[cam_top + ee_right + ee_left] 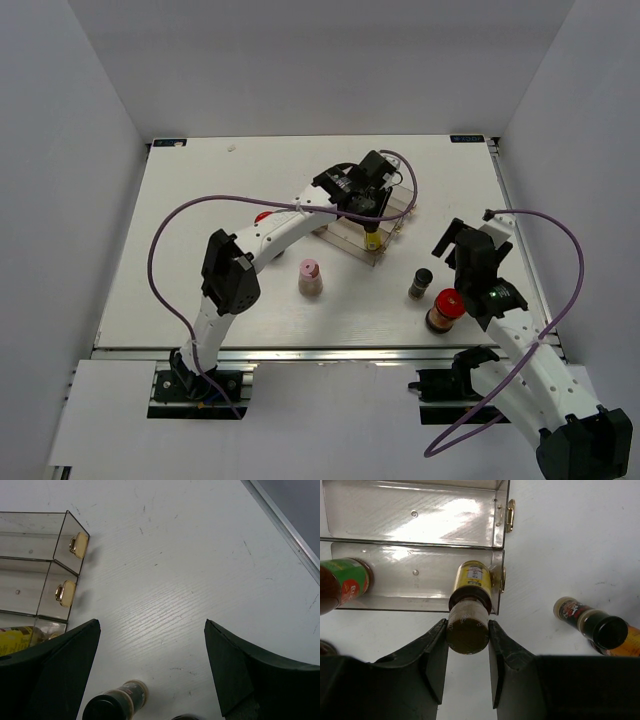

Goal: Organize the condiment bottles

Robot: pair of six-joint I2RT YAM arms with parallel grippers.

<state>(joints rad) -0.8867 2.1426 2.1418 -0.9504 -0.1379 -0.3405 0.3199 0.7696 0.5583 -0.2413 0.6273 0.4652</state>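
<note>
My left gripper [371,230] [467,626] is shut on the cap of a slim yellow-labelled bottle [468,607] [371,240]. That bottle stands upright at the right end of the lowest step of the clear rack [400,205] [415,527]. A dark red-lidded jar [342,582] [263,216] shows at the left of that step. The pink-capped shaker [310,278], the black-capped bottle [421,283] [592,622] [116,704] and a second red-lidded jar [444,310] stand on the table. My right gripper [467,232] [151,625] is open and empty above the table, beyond the black-capped bottle. The other yellow-labelled bottle is not in view.
The rack's upper steps [420,510] hold nothing. Its gold side clasps [65,592] face my right gripper. The table's right edge [290,535] runs close to the right arm. The left arm's purple cable [200,205] loops over the table's left half.
</note>
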